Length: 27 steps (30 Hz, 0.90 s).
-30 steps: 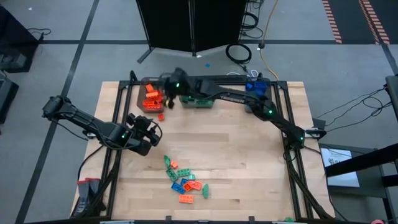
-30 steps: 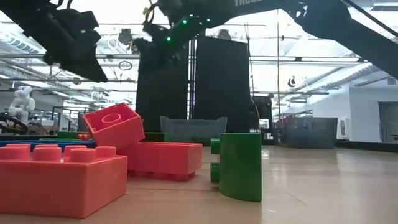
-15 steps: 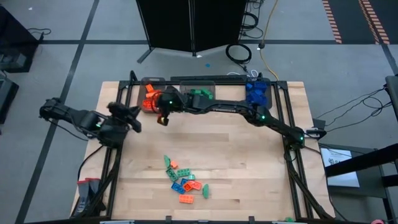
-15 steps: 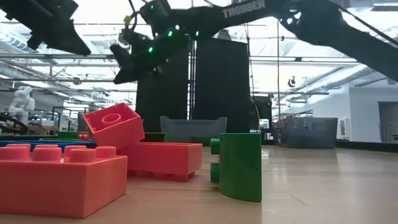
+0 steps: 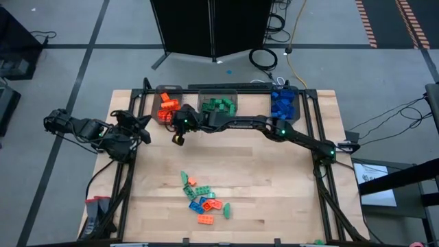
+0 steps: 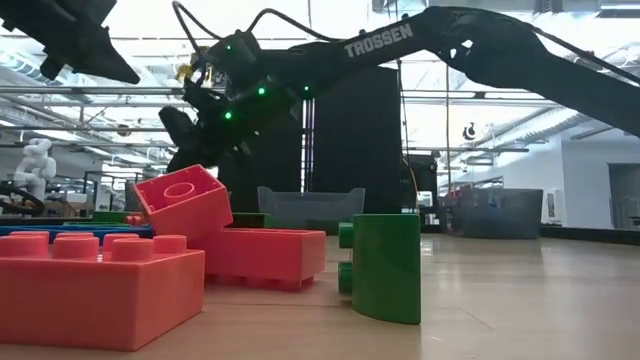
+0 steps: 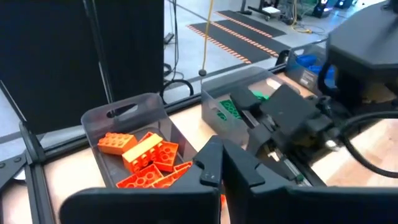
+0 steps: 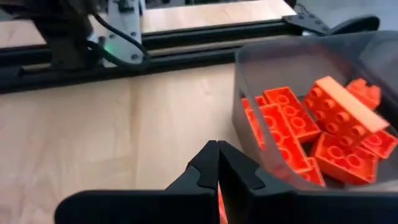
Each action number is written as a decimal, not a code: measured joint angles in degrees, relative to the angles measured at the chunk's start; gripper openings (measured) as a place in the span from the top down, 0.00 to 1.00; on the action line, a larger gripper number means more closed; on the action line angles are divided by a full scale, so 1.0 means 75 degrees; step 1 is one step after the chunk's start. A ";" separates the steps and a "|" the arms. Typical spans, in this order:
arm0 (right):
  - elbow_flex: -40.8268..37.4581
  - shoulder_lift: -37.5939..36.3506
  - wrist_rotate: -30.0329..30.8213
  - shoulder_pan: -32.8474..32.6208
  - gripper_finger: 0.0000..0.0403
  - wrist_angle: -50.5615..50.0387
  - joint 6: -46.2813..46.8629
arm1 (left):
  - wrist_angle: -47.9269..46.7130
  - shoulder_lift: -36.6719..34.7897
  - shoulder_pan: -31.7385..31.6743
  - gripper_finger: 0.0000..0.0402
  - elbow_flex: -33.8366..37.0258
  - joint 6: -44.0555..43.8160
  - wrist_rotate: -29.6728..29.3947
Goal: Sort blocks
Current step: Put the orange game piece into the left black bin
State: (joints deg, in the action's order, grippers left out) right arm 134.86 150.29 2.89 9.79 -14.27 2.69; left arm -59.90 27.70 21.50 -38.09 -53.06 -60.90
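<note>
Loose orange, green and blue blocks (image 5: 202, 199) lie in a heap near the table's front edge; the low view shows them close up (image 6: 385, 265). At the far edge stand three bins: one with orange blocks (image 5: 167, 106), one with green (image 5: 218, 106), one with blue (image 5: 282, 103). My right gripper (image 5: 178, 139) (image 8: 217, 155) reaches across the table and is shut just in front of the orange bin (image 8: 311, 130). An orange sliver (image 8: 220, 208) shows under its fingers. My left gripper (image 5: 145, 125) (image 7: 219, 165) is shut at the table's left side, pointing at the orange bin (image 7: 146, 155).
The right arm (image 5: 260, 125) stretches across the far half of the table in front of the bins. Black frame rails (image 5: 137, 116) run along the table's left and far edges. Bare wood lies between the heap and the bins.
My left gripper has drawn back from the table's middle toward the left edge and has shut. My right gripper has come off the orange bin toward the near edge and dropped lower, just in front of that bin. The heap of blocks has not moved.
</note>
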 joint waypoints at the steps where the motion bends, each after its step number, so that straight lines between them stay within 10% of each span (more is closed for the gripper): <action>1: 0.0010 0.0006 -0.0021 -0.0013 1.00 -0.0017 0.0071 | -0.0019 -0.0004 -0.0001 0.99 0.0000 0.0000 0.0001; 27: 0.0010 0.0621 -0.0002 0.0141 1.00 -0.0409 0.0762 | -0.0123 0.0003 -0.0001 1.00 0.0003 -0.0012 0.0090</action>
State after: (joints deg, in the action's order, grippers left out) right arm 134.93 154.95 2.87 10.85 -17.34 8.40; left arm -60.82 27.73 21.50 -38.06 -53.15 -60.23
